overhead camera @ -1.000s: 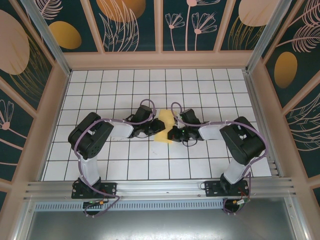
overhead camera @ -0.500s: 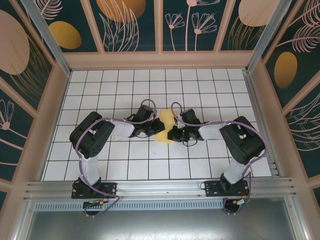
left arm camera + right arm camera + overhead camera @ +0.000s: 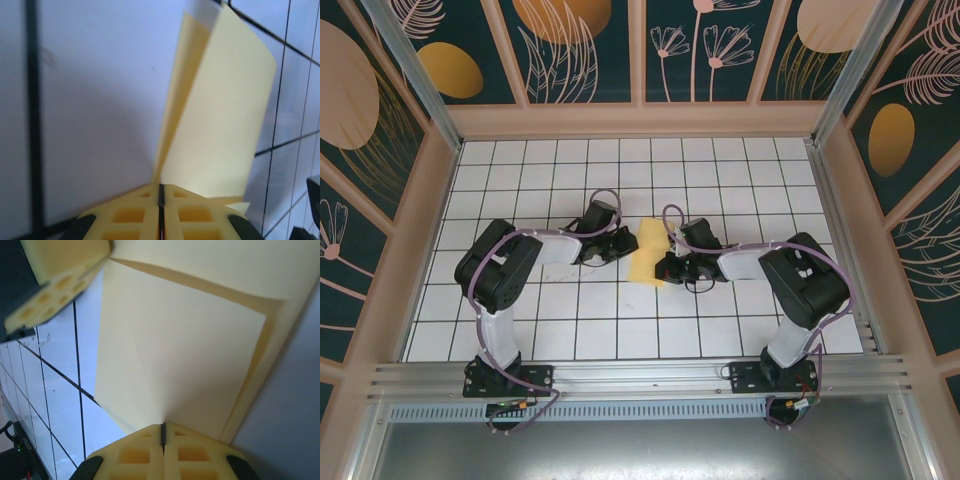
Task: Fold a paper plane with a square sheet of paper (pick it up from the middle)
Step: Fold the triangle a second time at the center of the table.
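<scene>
- White grid-tiled table (image 3: 520,330), one. Flat work surface, walled left, right and far by patterned panels (image 3: 580,50). Useful as firm backing for pressing creases.
- Black robot arms, two: left arm (image 3: 495,275) and right arm (image 3: 800,280). Both bent low and reaching inward from the near edge to table centre. Placed so as to meet the paper from opposite sides.
- Thin pale-yellow square sheet of paper (image 3: 650,250), one. Located at table centre, between the two grippers. Partly folded: two layers meeting along a crease, one flap raised off the tiles. Not yet a paper plane; judged an early fold, with most folds outstanding.
- Left gripper (image 3: 160,189), one, at the sheet's left side. Jaws pressed together to a thin seam. Crease end runs straight towards that seam, but not nipping the square sheet of paper. Drawing back to the left, leaving the sheet where it lies.
- Right gripper (image 3: 162,429), one, at the sheet's near right corner. Jaws likewise fully closed, sheet edge vanishing into the seam and apparently pinched. Probably an anchor, to stop the sheet sliding on the smooth tiles.
</scene>
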`<action>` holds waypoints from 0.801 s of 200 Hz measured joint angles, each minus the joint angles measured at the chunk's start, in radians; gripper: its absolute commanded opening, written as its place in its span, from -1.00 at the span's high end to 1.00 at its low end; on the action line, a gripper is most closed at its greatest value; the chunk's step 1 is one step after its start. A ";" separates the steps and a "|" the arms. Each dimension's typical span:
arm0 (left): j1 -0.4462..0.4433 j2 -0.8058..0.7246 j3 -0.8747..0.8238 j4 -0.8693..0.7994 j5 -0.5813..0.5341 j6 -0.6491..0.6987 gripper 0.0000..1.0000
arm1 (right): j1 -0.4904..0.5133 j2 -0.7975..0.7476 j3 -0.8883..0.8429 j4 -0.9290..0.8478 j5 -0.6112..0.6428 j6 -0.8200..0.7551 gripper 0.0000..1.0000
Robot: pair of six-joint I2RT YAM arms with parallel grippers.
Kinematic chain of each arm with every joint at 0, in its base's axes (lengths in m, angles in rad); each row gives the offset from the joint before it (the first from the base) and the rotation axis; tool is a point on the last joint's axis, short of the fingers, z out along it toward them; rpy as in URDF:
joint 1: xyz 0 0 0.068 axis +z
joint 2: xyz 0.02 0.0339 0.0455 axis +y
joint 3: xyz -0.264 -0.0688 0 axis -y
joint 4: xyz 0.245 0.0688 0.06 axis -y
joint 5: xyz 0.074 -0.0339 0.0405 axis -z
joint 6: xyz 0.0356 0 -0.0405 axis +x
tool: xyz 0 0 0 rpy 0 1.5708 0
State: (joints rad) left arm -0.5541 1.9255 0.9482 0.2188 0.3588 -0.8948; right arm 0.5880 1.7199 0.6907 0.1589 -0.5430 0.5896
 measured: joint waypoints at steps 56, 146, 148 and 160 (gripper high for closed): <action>0.038 0.000 0.013 -0.026 -0.002 0.037 0.76 | -0.002 -0.003 -0.013 0.023 -0.001 0.000 1.00; 0.082 -0.040 0.048 -0.035 0.053 0.076 0.72 | -0.002 -0.005 -0.018 0.032 -0.001 0.000 1.00; 0.082 -0.043 0.045 -0.031 0.059 0.075 0.72 | -0.002 -0.005 -0.018 0.032 -0.001 0.000 1.00; 0.070 -0.061 0.026 -0.001 0.095 0.068 0.72 | -0.002 -0.005 -0.018 0.032 -0.001 0.000 1.00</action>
State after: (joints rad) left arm -0.4839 1.8645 0.9737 0.2180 0.4541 -0.8268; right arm 0.5865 1.7145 0.6727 0.1913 -0.5442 0.5896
